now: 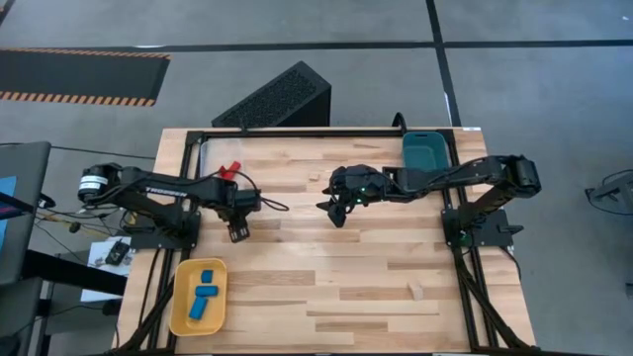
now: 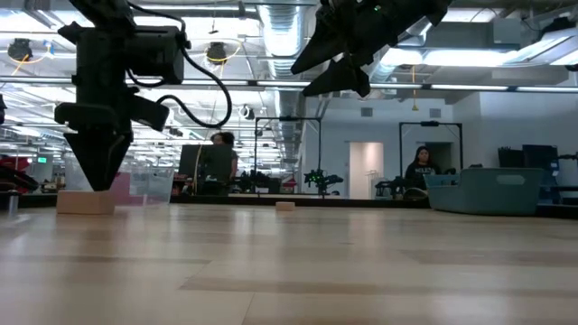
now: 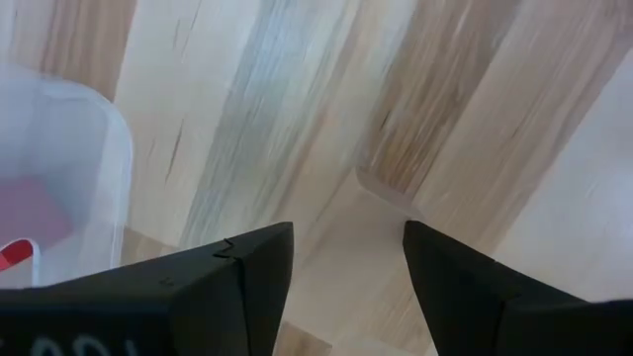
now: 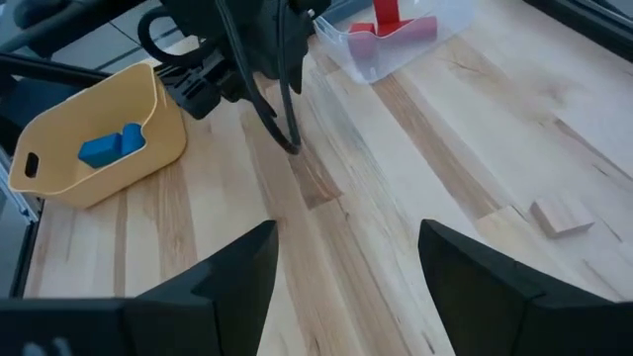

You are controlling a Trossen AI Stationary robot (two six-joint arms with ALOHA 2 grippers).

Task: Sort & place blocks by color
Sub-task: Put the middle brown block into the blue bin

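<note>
Blue blocks [image 1: 205, 293] [image 4: 111, 146] lie in the yellow tray [image 1: 180, 302]. Red blocks [image 1: 229, 170] [image 4: 391, 25] sit in the clear tray [image 4: 435, 25] at the far left. My left gripper [image 1: 237, 233] [image 3: 346, 277] is open and points down just over a pale wood block [image 3: 381, 222] [image 2: 86, 201] that lies flat on the table. My right gripper [image 1: 336, 210] [image 4: 346, 287] is open and hangs in the air over the table's middle. Another pale block [image 4: 562, 216] [image 2: 285, 206] lies beyond it. A third pale block [image 1: 416, 290] rests toward the near edge.
The teal tray [image 1: 427, 153] [image 2: 492, 191] stands at the far right corner. A black slanted box [image 1: 277, 99] sits on the floor behind the table. People show in the room beyond the far edge in the low view. Bare wood lies between the two arms.
</note>
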